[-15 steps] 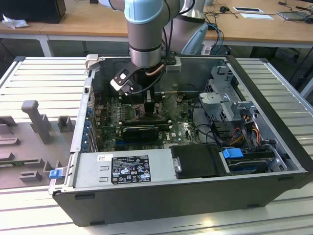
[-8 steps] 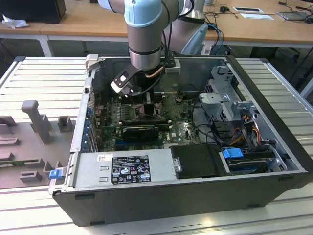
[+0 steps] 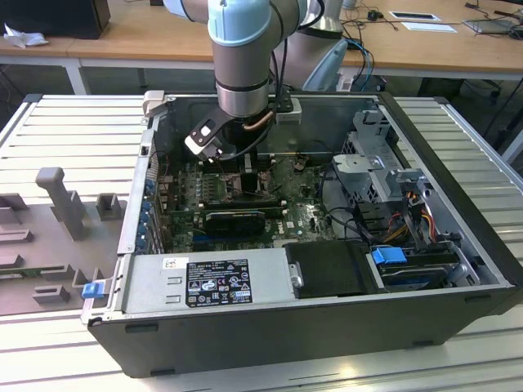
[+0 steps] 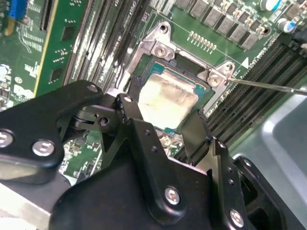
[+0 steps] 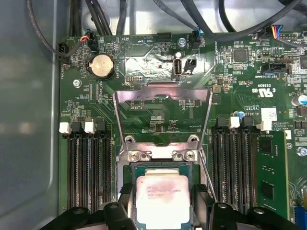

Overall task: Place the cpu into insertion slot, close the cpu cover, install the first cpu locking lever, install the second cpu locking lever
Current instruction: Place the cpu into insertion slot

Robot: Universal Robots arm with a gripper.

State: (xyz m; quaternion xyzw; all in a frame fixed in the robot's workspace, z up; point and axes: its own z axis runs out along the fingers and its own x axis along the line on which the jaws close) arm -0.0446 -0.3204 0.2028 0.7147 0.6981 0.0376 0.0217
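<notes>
Cpu (image 5: 162, 199), one, seated; claw (image 4: 163, 117) open over it; one cpu cover (image 5: 144, 94) raised.

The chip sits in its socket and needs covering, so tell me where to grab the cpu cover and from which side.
Grip the cpu cover by its free cross bar, farthest from the hinge beside the cpu. It is swung open, off the cpu, so probably approach from the coin battery side, across the bar's thin edge.
</notes>
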